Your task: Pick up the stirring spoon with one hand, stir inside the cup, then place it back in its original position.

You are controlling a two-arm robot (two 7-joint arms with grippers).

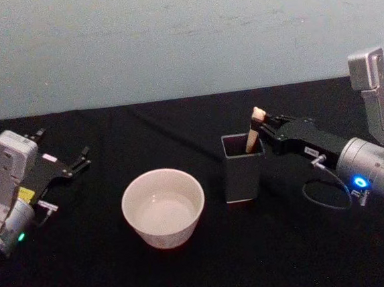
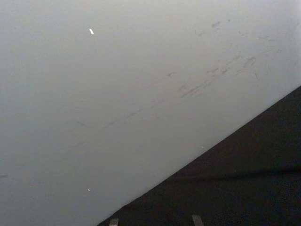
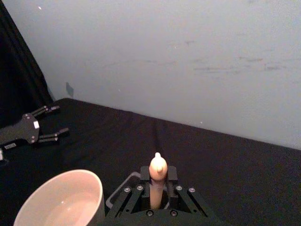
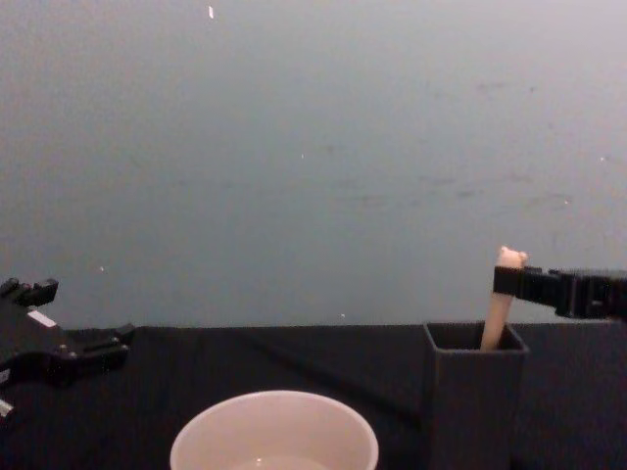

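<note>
While the right end effector (image 1: 262, 126) is closed narrowly on the beige handle of the stirring spoon (image 1: 254, 132), just below its small bear head, we note that the spoon stands tilted in the dark square holder (image 1: 244, 169) with its lower part hidden inside. We judge the chief risk to be a lowering that is not straight: the hidden bowl could catch on the holder's wall, and the light, narrow holder could tip or be dragged toward the cup (image 1: 163, 206), which stands just beside it on the black counter (image 1: 177, 125). We also consider that the slim, rounded handle could rotate or slip between the pads, since the grip sits close to the top end; a tilted spoon would then settle in the holder at a poor angle. The cup appears wide and low, so we expect it to resist tipping, though a hard sideways knock could slide it. The left end effector (image 1: 83, 158) rests well apart at the counter's left with its fingers spread open. We see small labels on both arms, but we cannot read any writing on them.
</note>
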